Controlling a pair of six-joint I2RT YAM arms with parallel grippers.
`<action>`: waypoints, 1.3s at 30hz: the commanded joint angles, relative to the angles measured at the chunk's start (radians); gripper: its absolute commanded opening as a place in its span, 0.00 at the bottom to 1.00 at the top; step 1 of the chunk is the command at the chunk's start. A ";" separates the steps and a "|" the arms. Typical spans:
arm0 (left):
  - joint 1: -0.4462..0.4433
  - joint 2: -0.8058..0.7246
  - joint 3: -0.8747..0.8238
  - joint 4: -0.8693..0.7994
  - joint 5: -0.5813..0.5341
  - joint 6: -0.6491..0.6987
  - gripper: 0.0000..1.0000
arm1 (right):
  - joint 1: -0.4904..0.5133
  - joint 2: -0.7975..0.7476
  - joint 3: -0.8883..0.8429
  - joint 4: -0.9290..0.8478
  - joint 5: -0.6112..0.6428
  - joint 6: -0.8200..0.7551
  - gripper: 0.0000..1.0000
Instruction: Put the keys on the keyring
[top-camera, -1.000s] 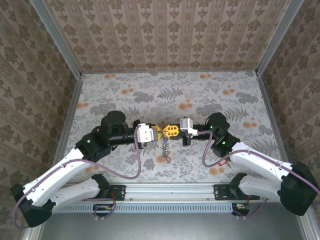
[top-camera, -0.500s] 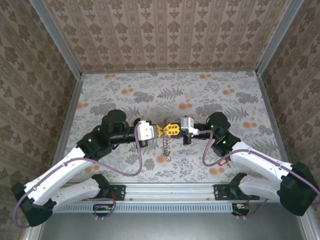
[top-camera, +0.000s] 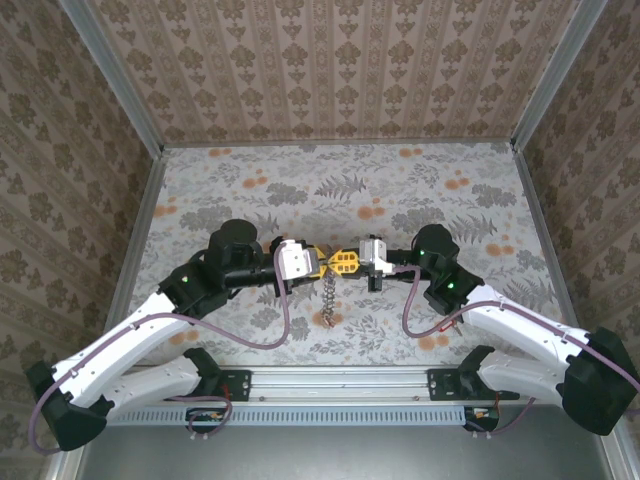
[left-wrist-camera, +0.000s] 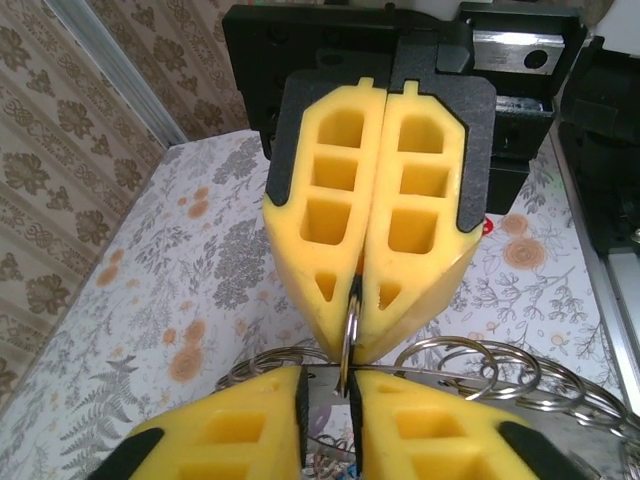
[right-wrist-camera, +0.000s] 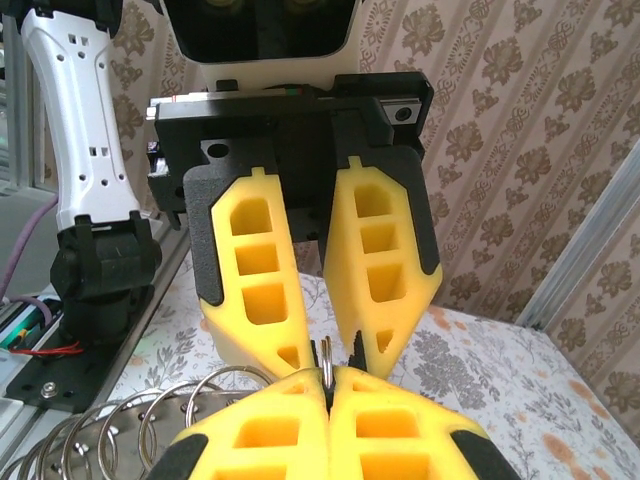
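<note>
Right pincer (top-camera: 337, 264) pressed together, pinching end ring of keyring (top-camera: 328, 296) above tabletop (top-camera: 420, 190) centre. Left pincer (top-camera: 322, 265) tip to tip with it, fingers narrowly spread either side of same ring. Chain hangs toward 6 o'clock. Bare tabletop runs 12 o'clock to back wall (top-camera: 340, 70). Side rails (top-camera: 135, 250) at 9 and 3, each crossed over by an arm.

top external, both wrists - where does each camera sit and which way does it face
top external: above and behind the bases, looking down at the table; both arms show, left gripper and right gripper tip to tip at the keyring.
left wrist: on the left arm, facing the right gripper; own fingers at the bottom edge.
right wrist: on the right arm, facing the left gripper; own fingers at the bottom edge.
shared: both wrist views show the keyring's loops between the opposed fingertips.
</note>
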 joint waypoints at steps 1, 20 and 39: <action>-0.007 0.010 0.012 0.070 0.054 -0.015 0.15 | 0.010 0.004 0.015 0.010 -0.025 -0.014 0.00; -0.010 0.040 0.085 -0.091 -0.083 0.017 0.00 | 0.006 -0.035 0.099 -0.347 0.085 -0.174 0.25; -0.010 0.061 0.076 -0.070 -0.007 0.029 0.00 | 0.006 0.001 0.107 -0.312 0.100 -0.137 0.18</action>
